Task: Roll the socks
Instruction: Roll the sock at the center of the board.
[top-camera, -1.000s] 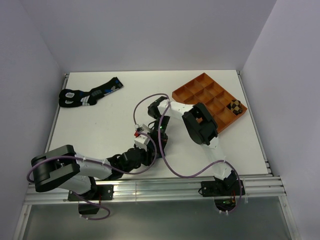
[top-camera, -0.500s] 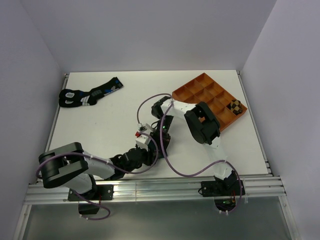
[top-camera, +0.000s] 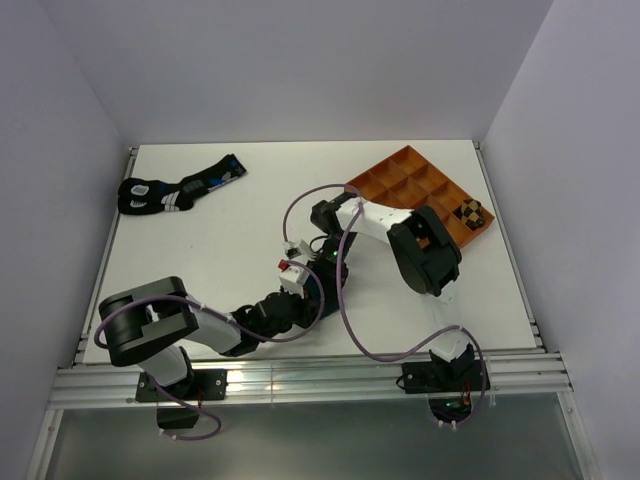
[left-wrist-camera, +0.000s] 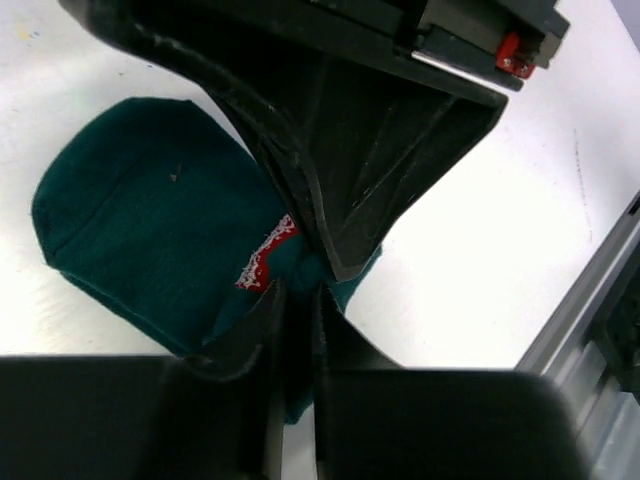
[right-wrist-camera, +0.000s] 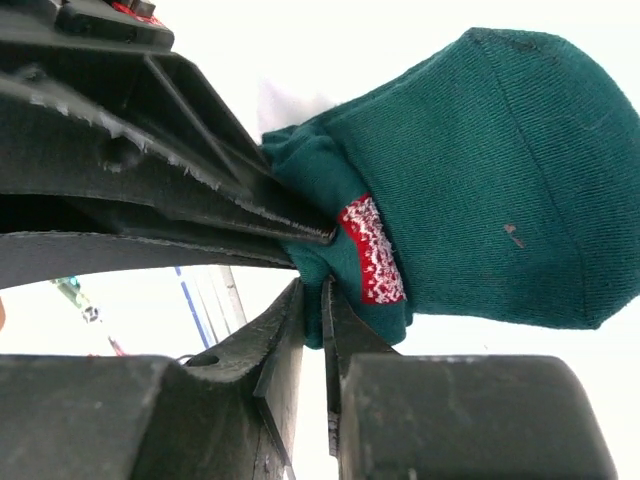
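Left gripper (left-wrist-camera: 297, 290) is closed to a sliver on a bunched fold of the teal sock (left-wrist-camera: 150, 220). The right gripper (right-wrist-camera: 315, 300) pinches the same fold from the opposite side, just as narrowly. From above, both wrists hide the sock at mid-table. It lies flat, its long axis running away from the pinch, rounded end outermost. Farther right, a checkered sock (top-camera: 470, 212) sits in the rightmost compartment of the orange tray (top-camera: 395, 170). A dark pair (top-camera: 170, 190) lies far left.

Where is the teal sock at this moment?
The teal sock lies near the middle of the table, left of the orange tray, pinched at one end by the left gripper and right gripper; in the top view they hide it.
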